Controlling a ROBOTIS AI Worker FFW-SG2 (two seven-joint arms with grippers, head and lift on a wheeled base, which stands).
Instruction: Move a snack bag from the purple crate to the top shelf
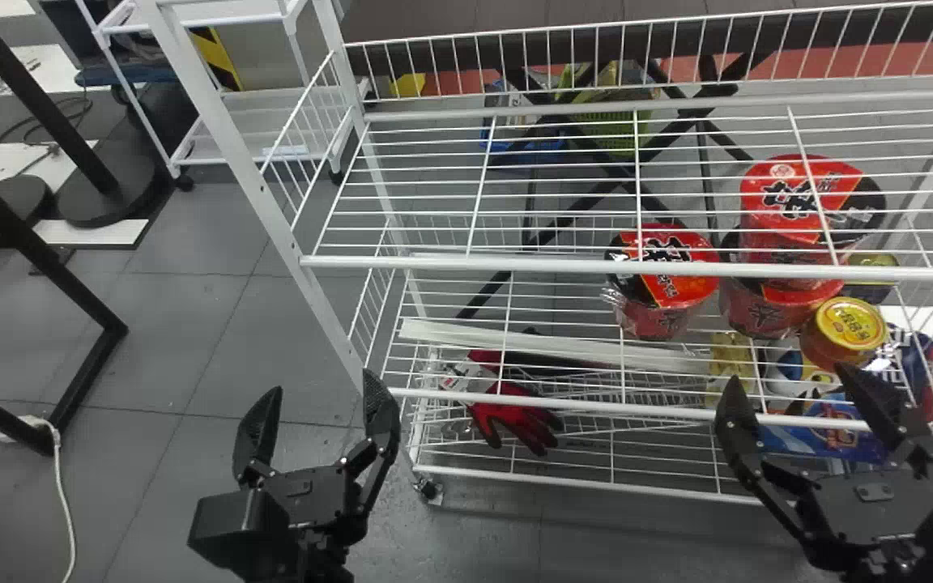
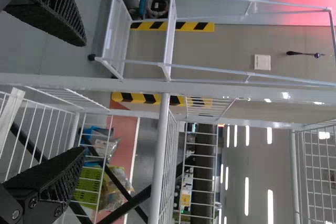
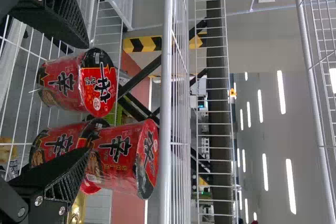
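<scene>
in front of a white wire rack (image 1: 515, 263), the left gripper (image 1: 323, 389) is at its left and the right gripper (image 1: 791, 379) at its right, both with jaws spread. a blue packet (image 1: 827, 431), possibly the snack bag, lies low in the rack's right side.

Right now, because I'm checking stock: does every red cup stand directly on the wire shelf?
No, an upper red cup sits stacked on a lower red cup.

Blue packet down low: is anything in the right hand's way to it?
Yes: a white shelf bar crosses in front of the blue packet. The right hand might need to go around.
</scene>
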